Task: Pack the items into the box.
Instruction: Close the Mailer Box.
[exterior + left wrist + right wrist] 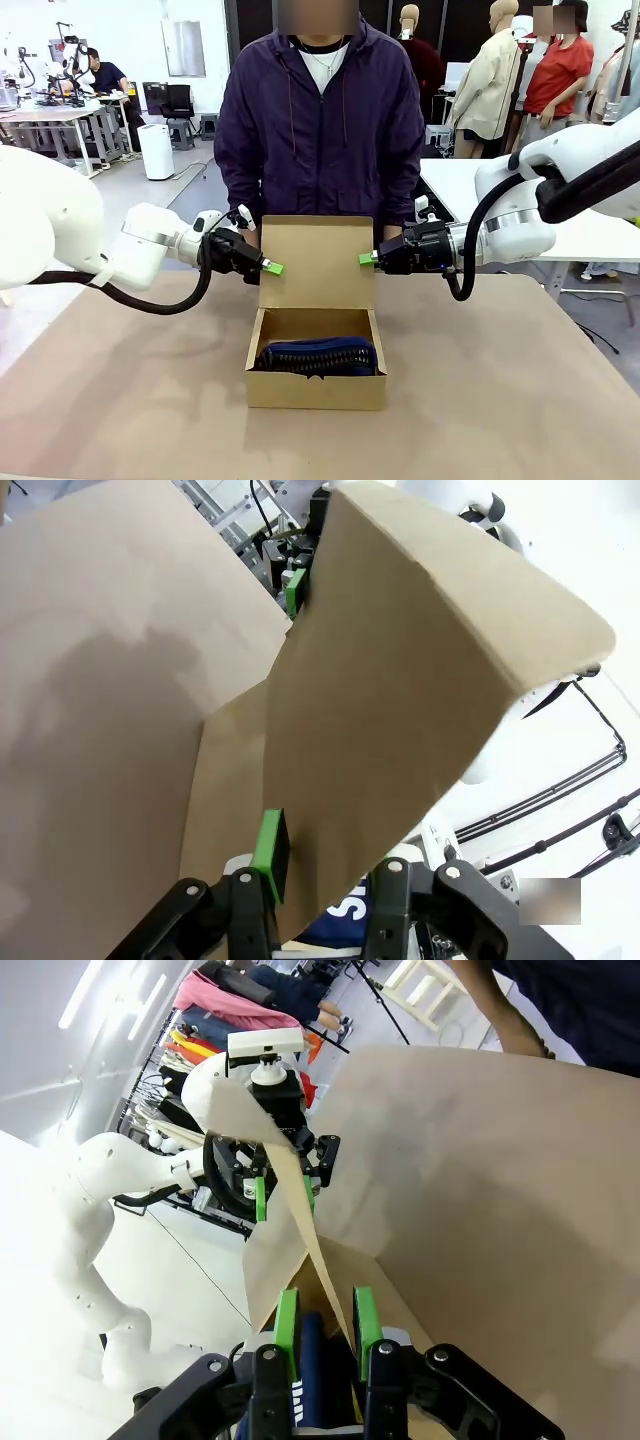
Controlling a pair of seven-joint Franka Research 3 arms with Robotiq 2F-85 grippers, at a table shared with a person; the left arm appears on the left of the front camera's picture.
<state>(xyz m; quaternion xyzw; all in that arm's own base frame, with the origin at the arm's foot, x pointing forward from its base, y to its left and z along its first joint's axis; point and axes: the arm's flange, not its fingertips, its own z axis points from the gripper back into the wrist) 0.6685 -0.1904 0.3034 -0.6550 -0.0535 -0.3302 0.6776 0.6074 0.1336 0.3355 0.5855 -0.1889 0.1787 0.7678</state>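
Box point(315, 385) sits mid tabletop point(520, 400), navy pouch point(318, 356) inside. My left gripper point(272, 267) and right gripper point(366, 259) each pinch side edge of upright lid flap point(316, 262). Closing step in hand; next, swing flap down evenly over pouch.

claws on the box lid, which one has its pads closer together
The right claw: its green pads sit nearly shut on the lid's edge, while the left claw has its pads spread wider.
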